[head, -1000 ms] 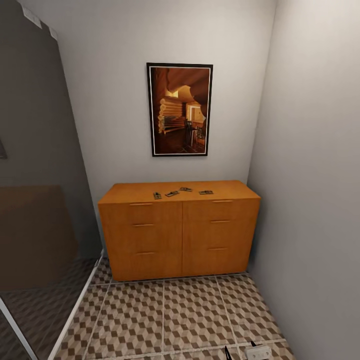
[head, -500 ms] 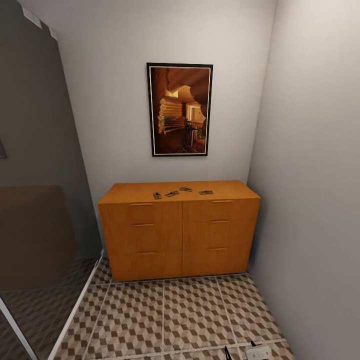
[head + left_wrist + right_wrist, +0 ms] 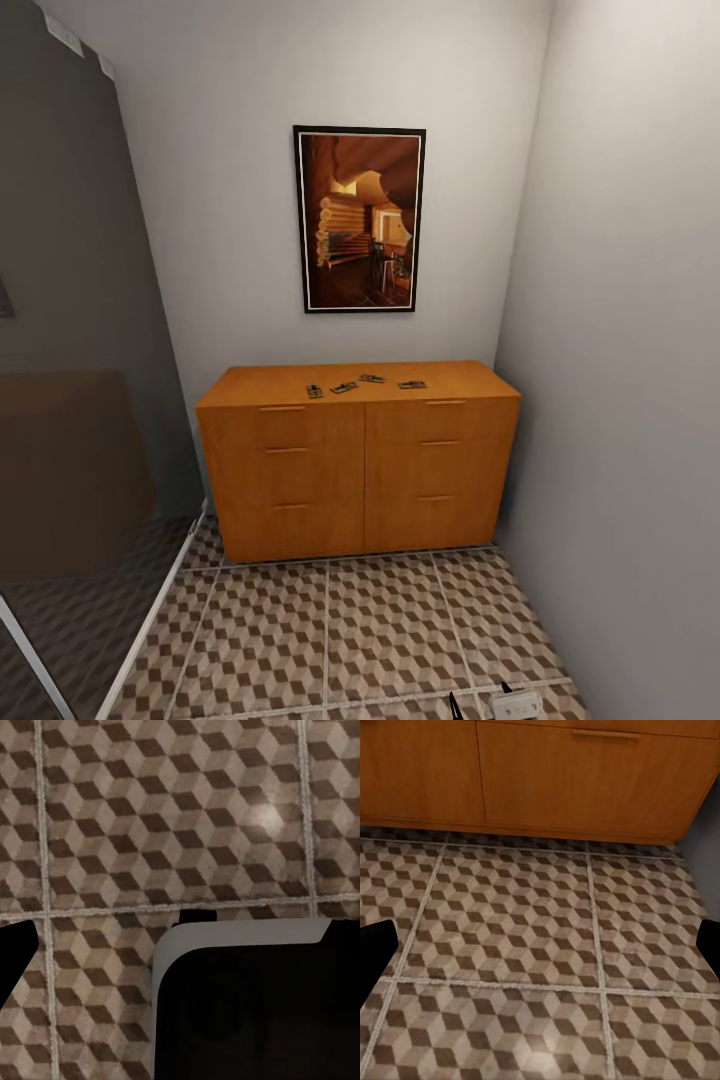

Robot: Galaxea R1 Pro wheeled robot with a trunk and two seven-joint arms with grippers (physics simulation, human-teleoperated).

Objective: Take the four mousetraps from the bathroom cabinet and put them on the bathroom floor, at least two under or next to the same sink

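Four mousetraps (image 3: 362, 384) lie atop the one cabinet (image 3: 360, 470).

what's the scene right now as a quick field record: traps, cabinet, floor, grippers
mousetraps: four on the cabinet top, in a loose row
cabinet: orange-brown chest against the back wall, drawers shut
bathroom floor: cube-pattern tiles, no trap on it
picture: framed, above the cabinet
right gripper: open, over the floor, facing the cabinet base
left gripper: open or shut unclear
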